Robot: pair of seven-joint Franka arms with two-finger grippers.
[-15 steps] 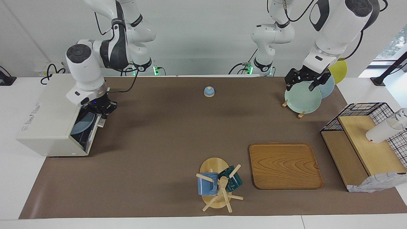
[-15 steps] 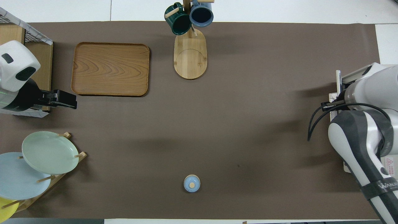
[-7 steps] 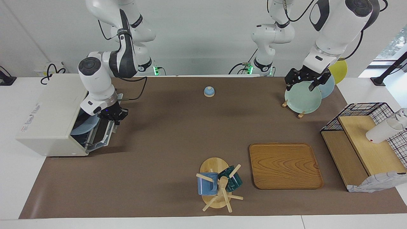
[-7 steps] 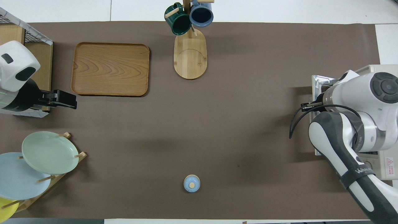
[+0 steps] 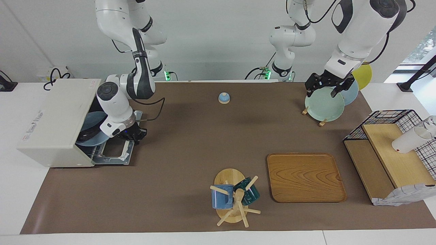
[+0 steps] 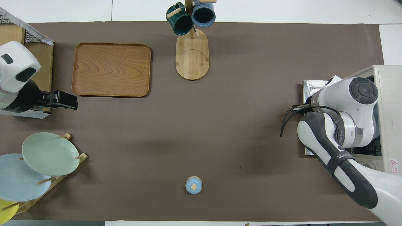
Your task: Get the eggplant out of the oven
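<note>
One arm at the open oven, eggplant not yet out.
Right gripper (image 5: 131, 135) was clenched at the handle edge of the oven (image 5: 54, 122) door (image 5: 114, 151), which lay flat on the table; a grip on the bar could not be confirmed. The eggplant was not clearly visible: probably inside the cavity on the blue plate (image 5: 93, 139), so from the jaws it lay toward the oven, past the door. Its long axis could not be told. Left gripper (image 5: 328, 89) waited spread over the green plate (image 5: 323, 103), well apart, so the right arm was nearer.
</note>
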